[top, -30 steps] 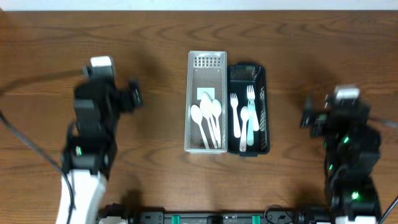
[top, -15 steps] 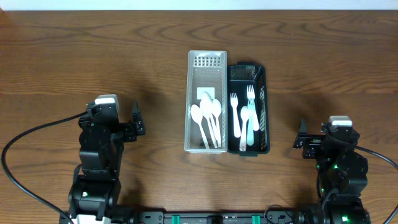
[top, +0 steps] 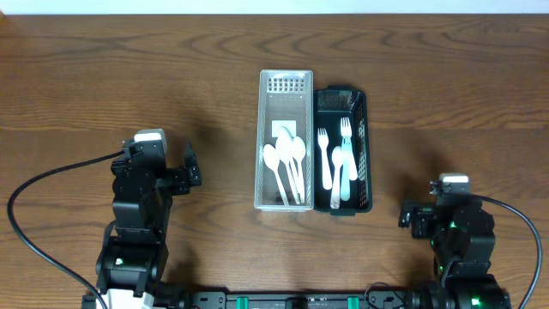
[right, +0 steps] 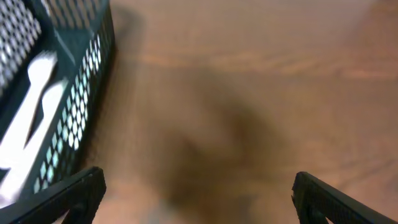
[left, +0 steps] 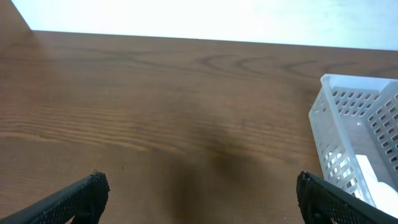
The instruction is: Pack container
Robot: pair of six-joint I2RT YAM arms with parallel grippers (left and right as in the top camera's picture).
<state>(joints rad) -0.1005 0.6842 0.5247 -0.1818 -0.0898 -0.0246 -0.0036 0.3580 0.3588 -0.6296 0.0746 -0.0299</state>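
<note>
A white slotted container stands mid-table with several white spoons lying in it. Touching its right side is a black mesh container holding white and pale blue forks. My left gripper is well above bare wood to the left of both, open and empty; the white container's corner shows at the right edge of its view. My right gripper is near the front right, also open and empty. The black container with a fork is at its left.
The wooden table carries only the two containers. A black cable loops out left of the left arm and another runs right of the right arm. The table's far edge meets a pale wall.
Both arms have drawn back toward the near table edge. The left one settled half a second ago; the right one kept sliding nearer and slightly left. Both grippers stayed open.
</note>
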